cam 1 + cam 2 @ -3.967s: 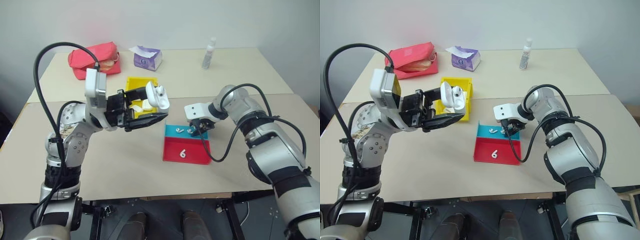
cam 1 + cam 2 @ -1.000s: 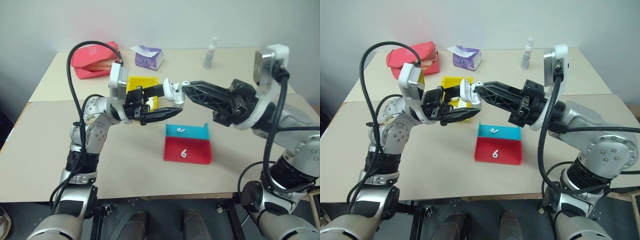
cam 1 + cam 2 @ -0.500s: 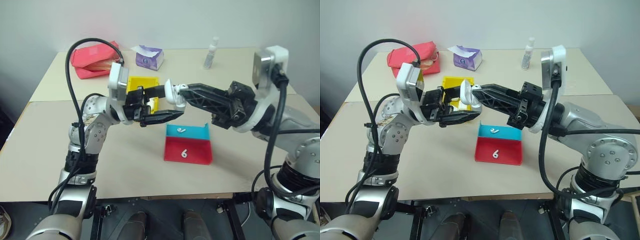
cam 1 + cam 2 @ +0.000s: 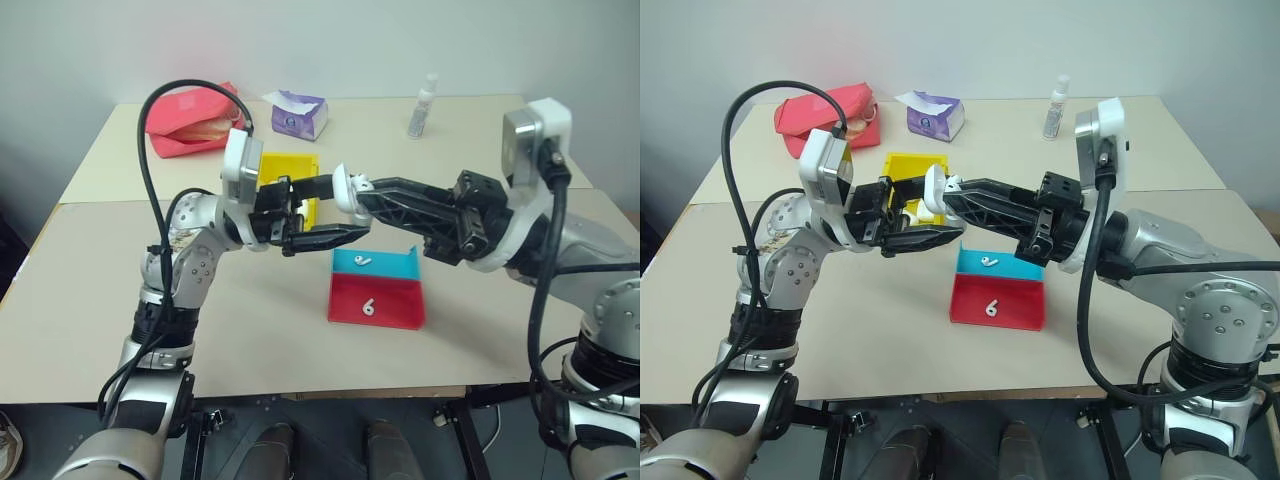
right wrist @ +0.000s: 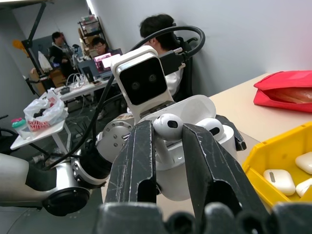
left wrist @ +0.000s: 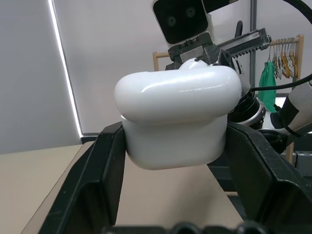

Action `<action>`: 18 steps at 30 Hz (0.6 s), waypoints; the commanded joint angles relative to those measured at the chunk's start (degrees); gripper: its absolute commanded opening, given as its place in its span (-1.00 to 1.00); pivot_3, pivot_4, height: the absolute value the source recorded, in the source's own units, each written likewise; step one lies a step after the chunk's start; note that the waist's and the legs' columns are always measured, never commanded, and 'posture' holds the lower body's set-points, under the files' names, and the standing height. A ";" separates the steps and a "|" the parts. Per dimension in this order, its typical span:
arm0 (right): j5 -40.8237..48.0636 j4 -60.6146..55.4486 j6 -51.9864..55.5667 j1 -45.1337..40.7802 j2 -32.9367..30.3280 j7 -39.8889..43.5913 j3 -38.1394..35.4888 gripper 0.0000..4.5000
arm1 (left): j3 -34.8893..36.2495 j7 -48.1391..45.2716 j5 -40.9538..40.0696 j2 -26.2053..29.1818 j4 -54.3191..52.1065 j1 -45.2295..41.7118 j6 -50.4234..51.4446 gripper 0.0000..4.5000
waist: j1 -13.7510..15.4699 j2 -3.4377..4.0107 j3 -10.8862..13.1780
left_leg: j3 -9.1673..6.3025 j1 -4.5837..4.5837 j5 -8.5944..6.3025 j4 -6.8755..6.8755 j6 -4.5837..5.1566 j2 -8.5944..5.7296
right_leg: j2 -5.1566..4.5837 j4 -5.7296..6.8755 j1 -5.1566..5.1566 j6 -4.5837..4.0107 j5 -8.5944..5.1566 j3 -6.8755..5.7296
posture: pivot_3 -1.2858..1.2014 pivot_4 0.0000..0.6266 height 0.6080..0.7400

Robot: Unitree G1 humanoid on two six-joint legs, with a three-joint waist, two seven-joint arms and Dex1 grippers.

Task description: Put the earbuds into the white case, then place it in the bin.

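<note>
My left gripper [image 4: 340, 208] is shut on the white case [image 4: 343, 190] and holds it above the table, lid flipped open. My right gripper [image 5: 168, 129] is shut on one of the earbuds [image 5: 167, 124] and reaches in from the right, so its fingertips meet the case's open mouth. In the right wrist view this earbud sits just over the case [image 5: 195, 151], beside a second earbud [image 5: 212, 126] seated inside. The yellow bin [image 4: 280, 165] stands on the table behind the left gripper.
A red-and-blue tray [image 4: 395, 300] lies below the grippers, with one loose earbud [image 4: 362, 261] in its blue part and another [image 4: 368, 308] in its red part. Other white cases [image 5: 275, 178] lie in the bin. A red pouch [image 4: 190, 120], tissue box [image 4: 297, 113] and small bottle [image 4: 422, 105] stand at the back.
Four seconds ago my right gripper was down at the tray; it is now up at the case. Over the last second its tips with the earbud dipped slightly to the case's mouth. The left gripper stayed put.
</note>
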 commanded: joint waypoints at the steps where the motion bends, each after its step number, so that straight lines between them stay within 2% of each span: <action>1: 0.69 -0.90 -1.48 0.54 -1.50 -0.08 0.45 -0.73 | 1.35 -0.11 -0.44 -0.19 -0.64 -1.53 -1.35 0.24 | -0.01 0.00 0.00 | 0.00 0.00 0.00 0.00 0.00 0.00 | 0.00 0.00 0.00 0.00 0.00 0.00 | 0.03 -0.52 1.00; 4: 0.49 -0.62 -2.17 0.71 -2.06 -0.05 0.86 -0.73 | 1.48 -0.25 -0.45 -0.24 -0.50 -1.72 -1.43 0.24 | -0.01 0.00 0.00 | 0.00 0.00 0.00 0.00 0.00 0.00 | 0.00 0.00 0.00 0.00 0.00 0.00 | 0.03 -0.52 1.00; 5: 0.49 -0.64 -2.41 0.78 -2.36 0.19 0.85 -0.41 | 1.49 -0.24 -0.47 -0.28 -0.53 -1.78 -1.39 0.24 | 0.01 0.00 0.00 | 0.00 0.00 0.00 0.00 0.00 0.00 | 0.00 0.00 0.00 0.00 0.00 0.00 | 0.03 -0.52 1.00; 12: 0.16 -0.41 -3.56 1.13 -4.39 1.02 0.45 0.55 | 1.52 -0.42 -0.45 -0.38 -0.25 -2.03 -1.51 0.24 | 0.04 -0.01 0.00 | 0.01 0.00 -0.01 0.01 0.01 0.00 | 0.00 -0.01 0.01 0.00 0.00 0.00 | 0.03 -0.52 1.00; 18: -0.76 -0.22 -5.09 2.97 -6.29 3.74 -1.16 0.55 | 1.45 -0.47 0.00 -0.33 0.88 -1.95 -1.54 0.24 | 0.10 -0.01 0.00 | 0.01 0.00 -0.02 0.03 0.03 0.00 | 0.00 -0.02 0.03 0.00 0.00 -0.01 | 0.03 -0.52 1.00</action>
